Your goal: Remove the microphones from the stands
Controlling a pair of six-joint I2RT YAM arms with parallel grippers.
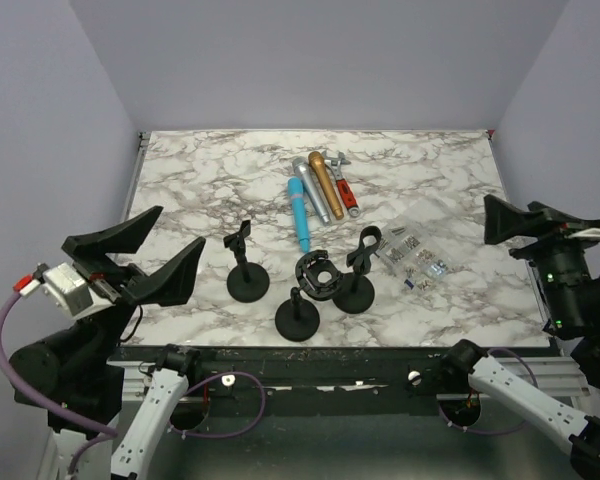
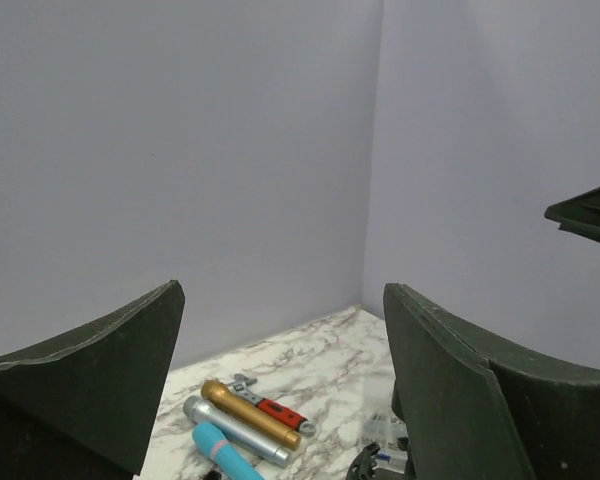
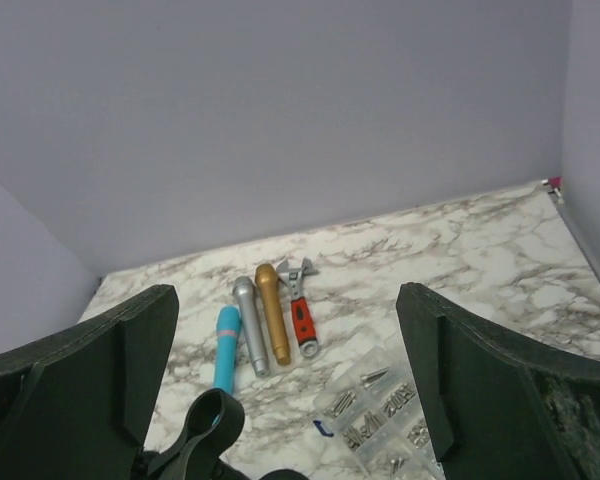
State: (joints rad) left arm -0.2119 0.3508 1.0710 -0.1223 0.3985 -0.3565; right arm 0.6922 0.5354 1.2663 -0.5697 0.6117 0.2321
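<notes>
You're looking at a lab-style robot test booth: marble-print table (image 1: 180,180) boxed in by plain lilac walls (image 1: 310,60).

Marble-pattern table (image 1: 200,190), pale lilac walls (image 1: 310,60) on three sides. Wrench (image 1: 345,190) lies flat at far centre: red handle, grey head. The head points toward the back wall, angled slightly left. Clear bag (image 1: 415,252) of small metal hardware lies right of centre, nearer than the wrench and apart from it. Contents are probably screws, too small to be sure. Small red tab (image 1: 493,133) at the table's far right corner. Right wrist view agrees: bag nearer the camera, wrench beyond it, not touching.
</notes>
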